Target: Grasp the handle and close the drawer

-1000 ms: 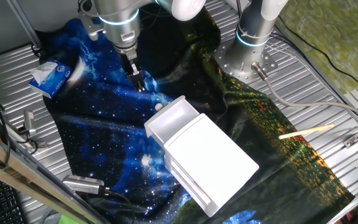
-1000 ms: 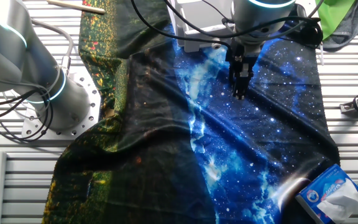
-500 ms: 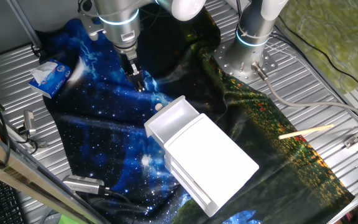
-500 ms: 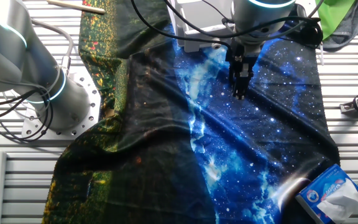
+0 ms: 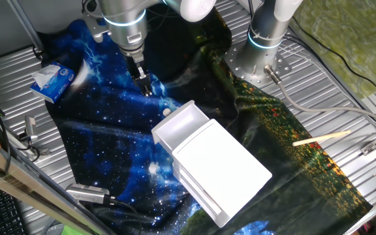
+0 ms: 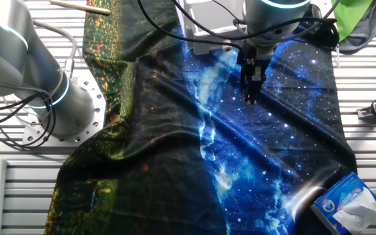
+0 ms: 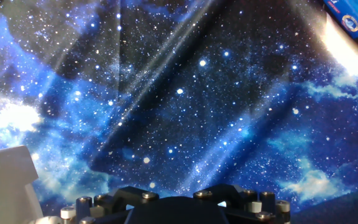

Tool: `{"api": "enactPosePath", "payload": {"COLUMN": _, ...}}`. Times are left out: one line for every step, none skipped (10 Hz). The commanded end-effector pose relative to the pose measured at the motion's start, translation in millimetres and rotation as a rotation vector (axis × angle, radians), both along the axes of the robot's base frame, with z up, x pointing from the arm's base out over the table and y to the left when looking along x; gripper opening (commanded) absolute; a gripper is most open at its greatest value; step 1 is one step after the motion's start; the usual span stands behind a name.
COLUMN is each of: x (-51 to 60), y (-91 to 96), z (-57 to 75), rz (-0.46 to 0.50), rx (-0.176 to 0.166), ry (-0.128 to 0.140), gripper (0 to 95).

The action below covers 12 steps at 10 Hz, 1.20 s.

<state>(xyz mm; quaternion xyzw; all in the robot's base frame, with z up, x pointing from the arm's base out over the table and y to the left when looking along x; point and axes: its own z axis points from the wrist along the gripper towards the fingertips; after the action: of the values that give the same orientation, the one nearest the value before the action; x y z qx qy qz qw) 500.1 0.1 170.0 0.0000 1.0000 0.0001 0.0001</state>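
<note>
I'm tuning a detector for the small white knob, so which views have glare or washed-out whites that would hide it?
One fixed view: the drawer and cabinet top are blown out, and the handle is barely distinct. Hand view: bright glare at the right edge beside the tissue pack; only a drawer corner shows. Other fixed view: the cabinet is mostly cut off by the top edge.

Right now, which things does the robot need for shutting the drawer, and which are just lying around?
Needed:
drawer, pulled open
handle, small white knob
gripper

Just lying around:
tissue pack
wooden stick
starry cloth
</note>
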Motion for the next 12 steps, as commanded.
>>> {"api": "enactPosePath", "payload": {"x": -0.1, "y": -0.1, "z": 0.0, "rz": 0.033, "rx": 0.088, "ry": -0.003, "gripper": 0.0}}
{"api": "enactPosePath", "payload": {"x": -0.3, "y": 0.2, "z": 0.8, "rz": 0.040, "rx": 0.068, "ry": -0.001, "gripper": 0.0}}
{"api": "enactPosePath", "payload": {"x": -0.4, "y": 0.5, "z": 1.7, "rz": 0.045, "rx": 0.062, "ry": 0.000, "gripper": 0.0}}
{"api": "enactPosePath", "payload": {"x": -0.6, "y": 0.8, "z": 2.5, "rz": 0.046, "rx": 0.060, "ry": 0.000, "gripper": 0.0}}
{"api": "enactPosePath", "payload": {"x": -0.6, "y": 0.8, "z": 2.6, "rz": 0.049, "rx": 0.060, "ry": 0.001, "gripper": 0.0}}
{"api": "enactPosePath", "payload": {"x": -0.6, "y": 0.8, "z": 2.6, "rz": 0.056, "rx": 0.041, "ry": 0.000, "gripper": 0.0}}
{"api": "enactPosePath", "payload": {"x": -0.6, "y": 0.8, "z": 2.6, "rz": 0.060, "rx": 0.021, "ry": 0.000, "gripper": 0.0}}
{"api": "enactPosePath", "payload": {"x": -0.6, "y": 0.8, "z": 2.6, "rz": 0.063, "rx": 0.015, "ry": 0.000, "gripper": 0.0}}
{"api": "enactPosePath", "payload": {"x": -0.6, "y": 0.8, "z": 2.6, "rz": 0.065, "rx": 0.012, "ry": 0.001, "gripper": 0.0}}
{"api": "enactPosePath", "payload": {"x": -0.6, "y": 0.8, "z": 2.6, "rz": 0.067, "rx": 0.013, "ry": 0.001, "gripper": 0.0}}
{"api": "enactPosePath", "payload": {"x": -0.6, "y": 0.9, "z": 2.7, "rz": 0.075, "rx": 0.021, "ry": 0.004, "gripper": 0.0}}
{"api": "enactPosePath", "payload": {"x": -0.7, "y": 0.9, "z": 2.9, "rz": 0.094, "rx": 0.022, "ry": 0.012, "gripper": 0.0}}
